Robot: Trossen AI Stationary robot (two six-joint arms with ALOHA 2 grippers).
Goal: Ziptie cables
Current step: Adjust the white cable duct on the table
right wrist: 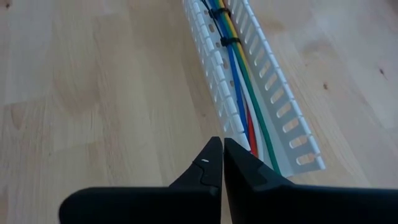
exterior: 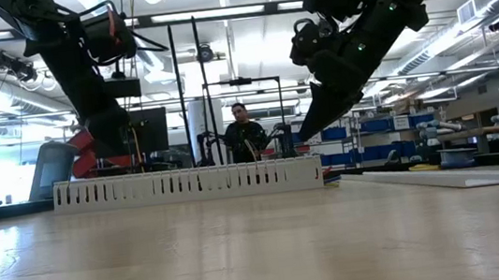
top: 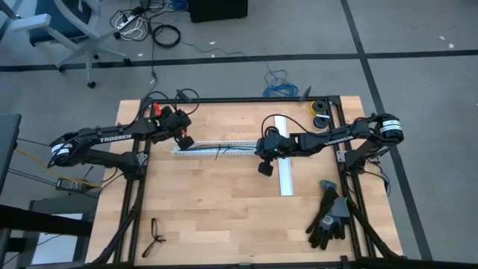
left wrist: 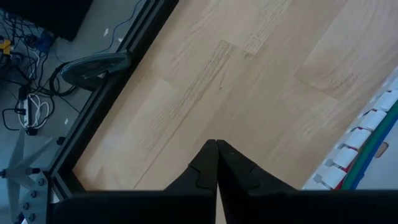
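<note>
The cables (right wrist: 239,93), red, green, blue, yellow and white wires, lie lengthwise inside a long white slotted channel (right wrist: 280,99) on the wooden table. Two black ties (right wrist: 228,42) wrap them farther along. In the high view the channel (top: 224,143) runs left to right between both arms. My left gripper (top: 186,142) (left wrist: 216,144) is shut and hovers at the channel's left end, whose edge (left wrist: 357,146) shows beside it. My right gripper (top: 264,169) (right wrist: 222,142) is shut, just off the channel's right end on its near side.
A second white strip (top: 284,161) lies near-to-far right of the channel. Black gloves (top: 328,217) sit at the near right corner, glasses (top: 153,235) at the near left, tape rolls (top: 320,112) at the far right. A person (exterior: 243,126) sits beyond the table.
</note>
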